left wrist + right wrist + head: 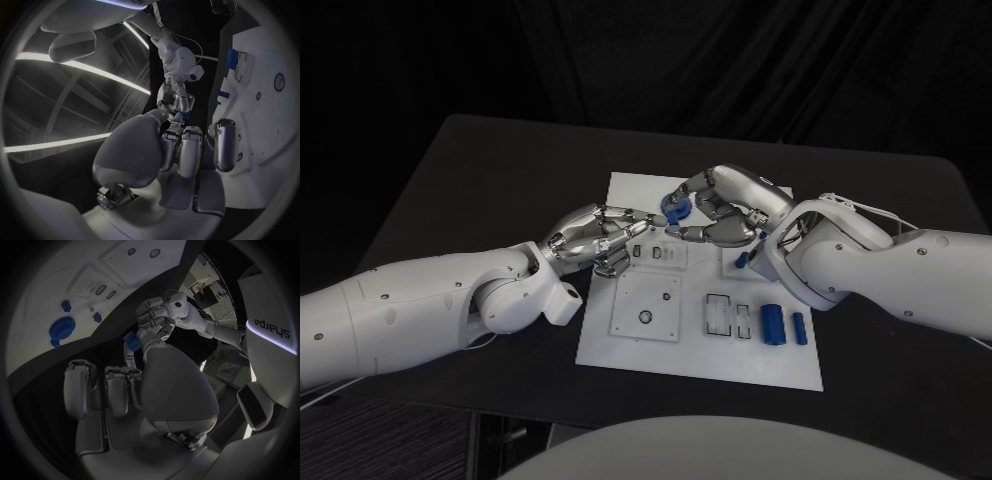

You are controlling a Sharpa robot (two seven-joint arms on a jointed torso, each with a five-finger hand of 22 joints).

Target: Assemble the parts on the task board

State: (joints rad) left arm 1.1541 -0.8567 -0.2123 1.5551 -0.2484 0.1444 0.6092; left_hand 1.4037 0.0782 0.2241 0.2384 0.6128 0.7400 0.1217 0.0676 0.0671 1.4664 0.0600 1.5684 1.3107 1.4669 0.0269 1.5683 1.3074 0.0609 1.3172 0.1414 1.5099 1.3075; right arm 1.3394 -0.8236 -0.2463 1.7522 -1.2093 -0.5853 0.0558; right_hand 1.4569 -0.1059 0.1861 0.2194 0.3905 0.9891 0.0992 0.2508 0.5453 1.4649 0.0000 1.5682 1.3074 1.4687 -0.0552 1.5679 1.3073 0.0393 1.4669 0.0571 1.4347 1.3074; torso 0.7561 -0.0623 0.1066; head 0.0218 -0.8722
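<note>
Head view: silver right robot hand (pixel 718 210) pinches blue part (pixel 678 213).

Task board (pixel 632 350): white, on a black table (pixel 473 180); two long parts (pixel 773 322) lying at its right side: blue; small part (pixel 676 212) between the two hands: blue, same shade; round part (pixel 62 328) seen from the right wrist: blue, with smaller blue pieces beside it; left hand (pixel 600 238) and right hand (pixel 721 212): silver with darker grey segments; both arms: white; backdrop behind the table: black.
</note>
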